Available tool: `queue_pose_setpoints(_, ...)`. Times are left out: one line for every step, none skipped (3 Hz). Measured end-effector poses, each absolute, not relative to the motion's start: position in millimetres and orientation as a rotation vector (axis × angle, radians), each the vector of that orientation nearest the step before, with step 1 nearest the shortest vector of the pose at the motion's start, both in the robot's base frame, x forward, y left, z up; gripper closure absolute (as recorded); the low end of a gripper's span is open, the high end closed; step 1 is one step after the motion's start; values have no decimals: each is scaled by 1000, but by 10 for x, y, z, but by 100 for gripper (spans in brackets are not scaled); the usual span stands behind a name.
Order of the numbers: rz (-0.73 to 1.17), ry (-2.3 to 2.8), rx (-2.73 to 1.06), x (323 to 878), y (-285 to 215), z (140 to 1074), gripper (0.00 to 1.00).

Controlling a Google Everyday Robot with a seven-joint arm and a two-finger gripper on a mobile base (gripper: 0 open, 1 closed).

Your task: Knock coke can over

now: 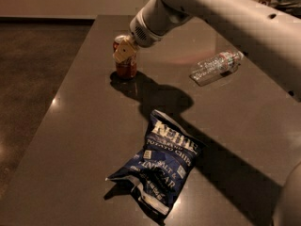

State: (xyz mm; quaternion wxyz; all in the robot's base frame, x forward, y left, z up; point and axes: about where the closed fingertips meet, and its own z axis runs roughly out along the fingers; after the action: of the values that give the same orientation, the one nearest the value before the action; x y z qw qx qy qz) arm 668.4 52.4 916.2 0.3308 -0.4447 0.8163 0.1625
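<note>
The coke can (125,66), red with a silver top, stands upright on the dark table (80,126) near its far left part. My gripper (125,52) is at the can's upper half, in front of it and touching or nearly touching it. The white arm reaches in from the upper right. The gripper covers part of the can's top.
A clear plastic water bottle (216,67) lies on its side at the right. A blue chip bag (159,165) lies in the front middle. The table's left edge runs close to the can, with the floor (33,79) beyond it.
</note>
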Motion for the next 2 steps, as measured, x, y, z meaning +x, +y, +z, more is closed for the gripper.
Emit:
queue_pose_setpoints(407,2133,-1162,6640,261,9321,93)
queue_pose_setpoints(363,2182,-1248,6485,-118,9431,100)
